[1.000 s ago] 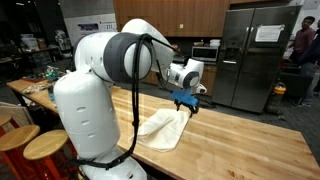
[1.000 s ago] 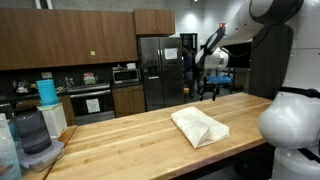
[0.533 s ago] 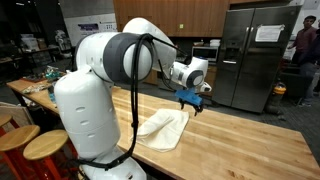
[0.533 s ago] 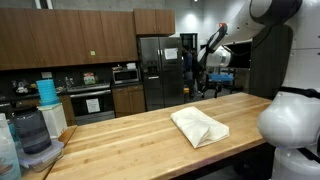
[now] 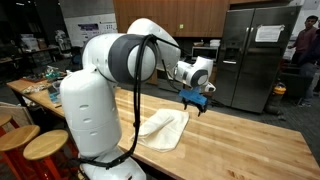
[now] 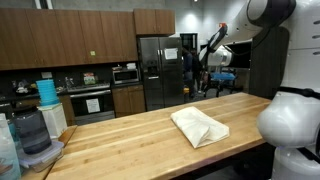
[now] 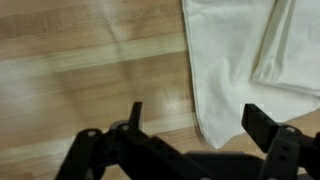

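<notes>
Folded white cloth (image 5: 163, 128) lies flat on the wooden desk (image 5: 255, 150), untouched. Tool (image 5: 196, 101) hangs just above its far corner, jaws wide, empty. Over the last second it has drifted slightly off the cloth; the cloth hasn't moved, so nothing is gripped.

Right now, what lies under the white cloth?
The white cloth lies on the wooden table. Anything between its folds or beneath it is covered and cannot be seen.
</notes>
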You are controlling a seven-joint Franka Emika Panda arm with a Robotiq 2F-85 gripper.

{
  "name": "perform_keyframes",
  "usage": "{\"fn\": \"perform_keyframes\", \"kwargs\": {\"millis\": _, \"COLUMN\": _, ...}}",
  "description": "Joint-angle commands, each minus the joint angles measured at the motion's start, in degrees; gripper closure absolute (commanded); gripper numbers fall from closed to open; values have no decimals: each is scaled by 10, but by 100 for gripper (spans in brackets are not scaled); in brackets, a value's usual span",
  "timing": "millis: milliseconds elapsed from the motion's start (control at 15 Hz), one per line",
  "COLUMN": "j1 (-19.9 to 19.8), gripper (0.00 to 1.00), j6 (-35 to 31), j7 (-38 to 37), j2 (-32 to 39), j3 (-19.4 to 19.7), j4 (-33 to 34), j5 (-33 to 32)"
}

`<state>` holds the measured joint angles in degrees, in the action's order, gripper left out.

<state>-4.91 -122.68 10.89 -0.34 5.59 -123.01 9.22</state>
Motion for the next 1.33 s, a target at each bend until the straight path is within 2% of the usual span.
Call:
{"fn": "perform_keyframes", "kwargs": {"millis": 0, "j1": -10, "gripper": 0, "j6": 35, "j7": 34, "j2": 29, "j3": 6, "j4": 41, "j5": 7}}
{"fn": "perform_keyframes", "kwargs": {"millis": 267, "j1": -21, "gripper": 0, "j6": 66, "j7": 68, "j2": 57, "j3": 6, "j4": 76, "j5": 16}}
{"fn": "perform_keyframes", "kwargs": {"millis": 667, "j1": -35, "gripper": 0, "j6": 96, "j7": 136, "j2": 86, "j3": -1, "j4": 103, "j5": 80}}
{"fn": "perform_keyframes", "kwargs": {"millis": 1267, "j1": -39, "gripper": 0, "j6": 119, "j7": 210, "j2": 108, "j3": -8, "j4": 119, "j5": 85}}
